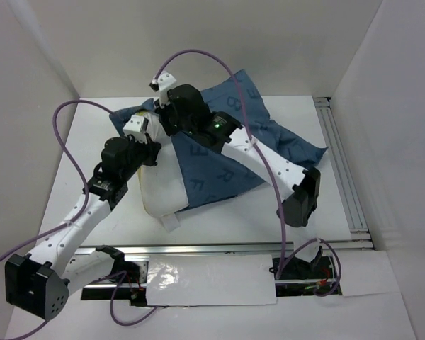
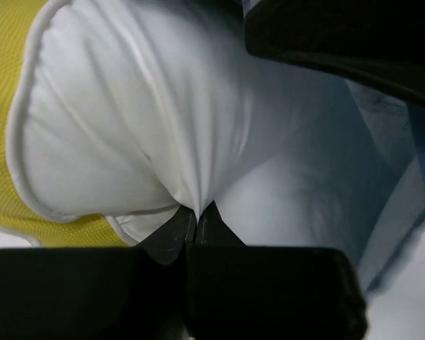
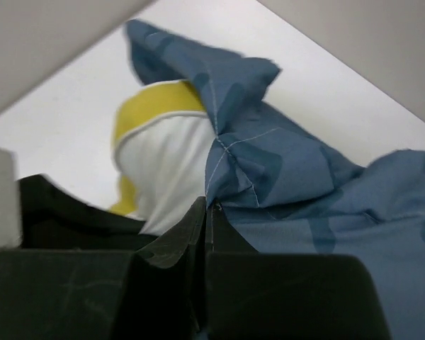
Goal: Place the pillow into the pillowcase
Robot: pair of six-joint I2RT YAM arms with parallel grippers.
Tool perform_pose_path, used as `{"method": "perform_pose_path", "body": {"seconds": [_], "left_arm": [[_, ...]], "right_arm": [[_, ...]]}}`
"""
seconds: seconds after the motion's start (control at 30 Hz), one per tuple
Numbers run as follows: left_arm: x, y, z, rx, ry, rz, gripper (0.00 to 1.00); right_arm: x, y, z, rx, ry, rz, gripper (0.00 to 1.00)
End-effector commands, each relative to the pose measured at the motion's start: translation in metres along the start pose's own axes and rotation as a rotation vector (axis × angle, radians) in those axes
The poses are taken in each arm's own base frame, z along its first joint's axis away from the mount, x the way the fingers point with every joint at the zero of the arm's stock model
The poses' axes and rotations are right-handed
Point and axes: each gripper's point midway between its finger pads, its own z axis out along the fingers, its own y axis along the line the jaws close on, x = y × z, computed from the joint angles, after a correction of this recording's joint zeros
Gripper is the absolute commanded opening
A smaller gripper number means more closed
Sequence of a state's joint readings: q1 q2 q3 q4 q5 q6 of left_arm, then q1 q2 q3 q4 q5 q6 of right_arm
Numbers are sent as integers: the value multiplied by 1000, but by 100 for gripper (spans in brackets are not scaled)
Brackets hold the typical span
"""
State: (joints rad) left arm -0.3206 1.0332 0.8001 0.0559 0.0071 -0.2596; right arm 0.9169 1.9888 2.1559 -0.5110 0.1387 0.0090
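Left jaws pinch pillow [image 2: 127, 120] fabric, right jaws pinch pillowcase [image 3: 304, 191] hem beside the pillow; I fear either thin pinch slipping under pull.

Quick count: one pillow [image 1: 159, 190], white with a yellow side, and one pillowcase [image 1: 273, 138], blue with lettering. That's one of each on the single worktop [image 1: 227, 223]. Two arms are in play, the left arm [image 1: 71, 227] and the right arm [image 1: 265, 156]. One pincer apiece makes two: left pincer [image 2: 197, 212], right pincer [image 3: 207, 207]. Two long purple cables as well, the left cable [image 1: 85, 103] and the right cable [image 1: 191, 51].
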Motion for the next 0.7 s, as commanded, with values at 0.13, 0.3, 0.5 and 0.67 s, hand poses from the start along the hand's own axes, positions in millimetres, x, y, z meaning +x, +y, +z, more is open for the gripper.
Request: {"method": "perform_pose_path", "body": {"seconds": [0.13,0.3,0.5,0.67], "left_arm": [[-70,-54,-21,256,-319,17,0],[-82,-82,-30,371,-385,58,0],[-73,-105,-45,491,-430,98,0],[-54,-94,-31,416,-423,48,0]], "right_arm": [[-14,95,-31,-374,20,90,0],[1,111,-13,-440,55,110,0],[-4,73,3,-356,20,192,0],[0,89,-4,-508,39,226,0]]}}
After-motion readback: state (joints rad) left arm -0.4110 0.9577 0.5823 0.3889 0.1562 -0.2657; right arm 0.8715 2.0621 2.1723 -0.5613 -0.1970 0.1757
